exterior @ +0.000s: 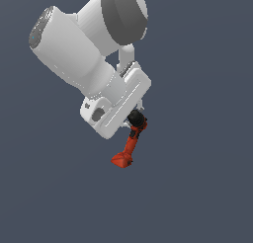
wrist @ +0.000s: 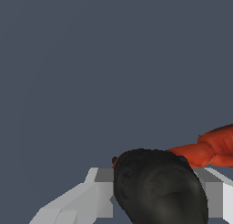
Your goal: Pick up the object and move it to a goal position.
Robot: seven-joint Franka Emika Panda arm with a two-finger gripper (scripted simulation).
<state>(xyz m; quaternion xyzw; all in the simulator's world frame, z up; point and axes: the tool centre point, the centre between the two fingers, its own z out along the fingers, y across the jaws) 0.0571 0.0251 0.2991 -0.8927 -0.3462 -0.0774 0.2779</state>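
Exterior view, inspected from its left to its right. The white arm (exterior: 74, 49) enters from the upper left, its thick links slanting down toward the centre. At its lower end sits the white hand (exterior: 116, 101), tilted so that its underside faces down and to the exterior view's right. The gripper (exterior: 137, 116) is at the lower right corner of the hand, and its fingers are almost wholly hidden behind the hand and the load. The drill (exterior: 131, 143) hangs just below it: the black top end lies against the gripper, the red-orange handle slopes down and to the left, and the flared red base is the lowest point. The drill touches nothing but the gripper; only the plain grey-blue background surrounds it.

Wrist view. A pale grey finger (wrist: 77, 202) shows on one side of the drill's black body (wrist: 157, 186), and a second grey finger part shows on the other side, both close against it. The red handle extends away past the black body. The gripper is clamped on the drill, holding it aloft.
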